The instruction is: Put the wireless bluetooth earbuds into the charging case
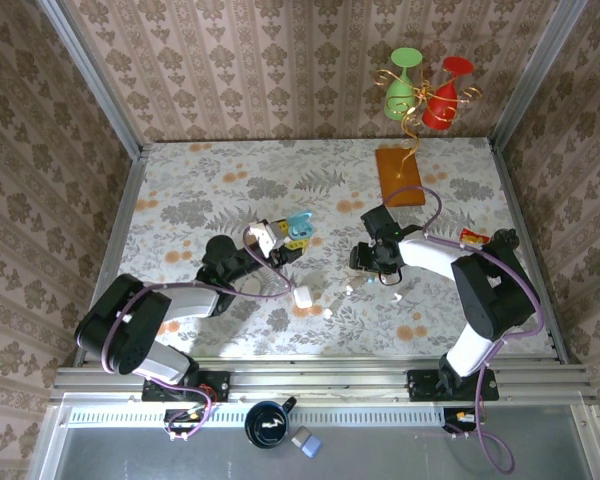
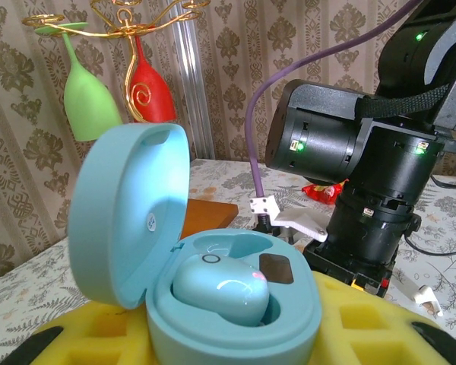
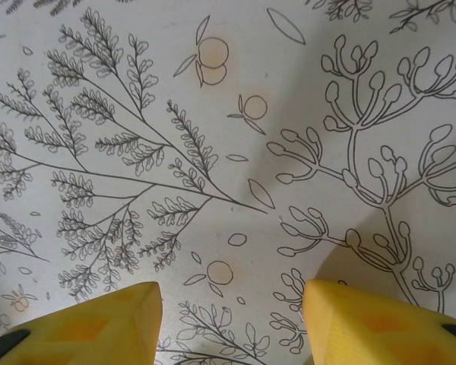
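Gap first: the right pincer (image 3: pixel 229 308) hangs open over the desk (image 3: pixel 213 114), its yellow fingers (image 3: pixel 106 323) apart with patterned cloth between them and nothing gripped. Just beside it, on the side toward the arms' bases, lie tiny white specks that I take for loose earbuds (image 1: pixel 397 297) (too small to tell which way their long axes run). None sits between the fingers, so the pincer would, in my judgement, have to shift back toward its own base before closing.

Further out, to this pincer's left and across a stretch of desk, the left pincer (image 1: pixel 288 237) is closed on the blue charging case (image 2: pixel 235 319), holding it clear of the desk with the lid (image 2: pixel 121 213) swung up and back. One seated earbud (image 2: pixel 220 289) fills the nearer socket; the socket behind it looks empty.

The right arm is plainly the nearer to the loose ones, and the carry runs leftward, toward the case's open mouth. A white case (image 1: pixel 302 296) lies on the desk nearer the left pincer; it is not the target.
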Tool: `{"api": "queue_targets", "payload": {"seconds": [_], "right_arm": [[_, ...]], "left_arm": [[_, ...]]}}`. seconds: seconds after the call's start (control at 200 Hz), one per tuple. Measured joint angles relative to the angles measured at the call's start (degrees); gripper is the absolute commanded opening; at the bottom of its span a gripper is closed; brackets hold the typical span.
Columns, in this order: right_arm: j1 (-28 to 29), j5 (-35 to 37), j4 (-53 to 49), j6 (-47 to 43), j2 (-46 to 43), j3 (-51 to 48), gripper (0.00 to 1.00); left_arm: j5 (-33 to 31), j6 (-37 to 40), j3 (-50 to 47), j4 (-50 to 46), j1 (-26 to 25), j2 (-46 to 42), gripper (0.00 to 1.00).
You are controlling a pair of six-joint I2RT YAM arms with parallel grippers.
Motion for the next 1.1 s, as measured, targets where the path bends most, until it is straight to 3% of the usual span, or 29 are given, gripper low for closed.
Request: {"api": "queue_targets", "payload": {"seconds": [0.45, 1.1], "right_arm": [[0.42, -0.92, 0.46, 0.02, -4.76, -5.29, 0.53], [5.55, -0.42, -2.97, 2.54, -9.88, -9.29, 0.56]], "left_arm": [[0.02, 0.04, 0.0, -0.46, 0.7, -0.09, 0.19], [0.24, 0.0, 0.0, 0.33, 0.7, 0.44, 0.19]]}}
